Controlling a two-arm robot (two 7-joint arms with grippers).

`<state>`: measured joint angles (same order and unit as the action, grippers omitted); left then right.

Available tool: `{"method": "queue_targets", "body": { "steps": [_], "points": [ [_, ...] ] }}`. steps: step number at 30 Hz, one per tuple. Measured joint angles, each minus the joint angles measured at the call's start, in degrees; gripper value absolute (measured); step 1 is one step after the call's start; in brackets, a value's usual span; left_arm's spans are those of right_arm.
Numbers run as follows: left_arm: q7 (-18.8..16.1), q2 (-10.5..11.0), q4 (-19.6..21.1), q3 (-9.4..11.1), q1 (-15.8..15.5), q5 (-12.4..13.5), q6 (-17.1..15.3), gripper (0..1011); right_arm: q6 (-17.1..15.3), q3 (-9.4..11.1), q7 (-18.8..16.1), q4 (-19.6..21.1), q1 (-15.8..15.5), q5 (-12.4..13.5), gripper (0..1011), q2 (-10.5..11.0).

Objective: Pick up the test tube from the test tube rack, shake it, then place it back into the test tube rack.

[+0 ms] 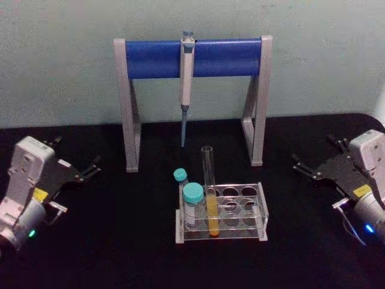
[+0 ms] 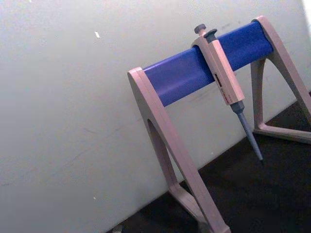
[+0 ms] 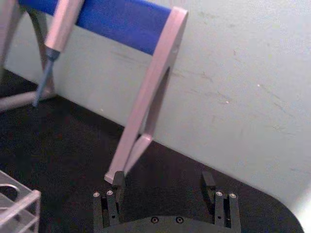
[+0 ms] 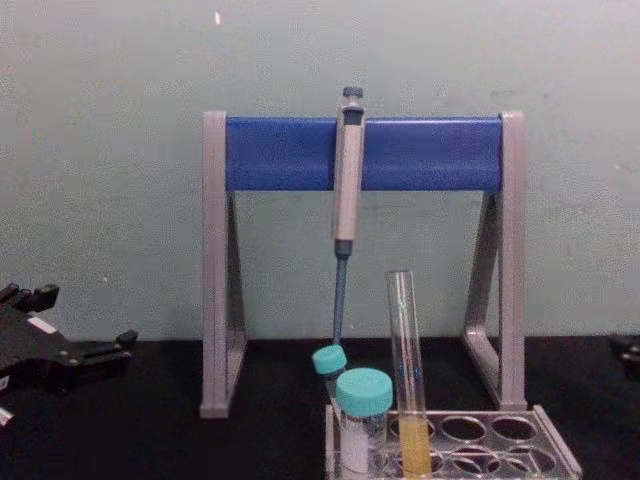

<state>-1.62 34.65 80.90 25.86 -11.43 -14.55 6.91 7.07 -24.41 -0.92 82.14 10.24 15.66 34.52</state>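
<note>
The test tube [image 1: 210,189] stands upright in the front-left part of the clear test tube rack [image 1: 255,212], with yellow liquid in its lower part. The chest view shows the test tube [image 4: 406,380] rising tall above the test tube rack [image 4: 545,440]. My left gripper [image 1: 75,153] hovers open just above the black table far to the left of the rack, holding nothing. My right gripper [image 1: 313,153] sits open far to the right. In the right wrist view, the right gripper [image 3: 164,182] has its fingers wide apart, with a corner of the rack [image 3: 19,204] beside it.
Two teal-capped vials [image 1: 192,201] stand in the rack's left end, close beside the tube. Behind the rack stands a grey-and-blue pipette stand [image 1: 192,57] with a pipette [image 1: 186,84] hanging from its bar. A pale wall [image 1: 60,60] backs the table.
</note>
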Motion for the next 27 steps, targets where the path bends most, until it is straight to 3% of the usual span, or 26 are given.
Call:
{"method": "queue_targets", "body": {
  "steps": [4, 14, 20, 27],
  "points": [
    [0.00, 0.00, 0.00, 0.00, 0.00, 0.00, 0.00, 1001, 0.23, 1.09, -2.25, 1.99, -1.40, 1.80, 1000, 0.50],
    [0.00, 0.00, 0.00, 0.00, 0.00, 0.00, 0.00, 1001, -0.10, 2.90, -13.37, 7.45, -4.32, 9.39, 1000, 2.75],
    [0.00, 0.00, 0.00, 0.00, 0.00, 0.00, 0.00, 1001, -3.23, 3.54, -22.43, 10.15, -5.20, 15.78, 1000, 4.14],
    [0.00, 0.00, 0.00, 0.00, 0.00, 0.00, 0.00, 1001, -8.00, 3.60, -30.22, 10.83, -4.75, 21.03, 1000, 4.87]
  ]
}}
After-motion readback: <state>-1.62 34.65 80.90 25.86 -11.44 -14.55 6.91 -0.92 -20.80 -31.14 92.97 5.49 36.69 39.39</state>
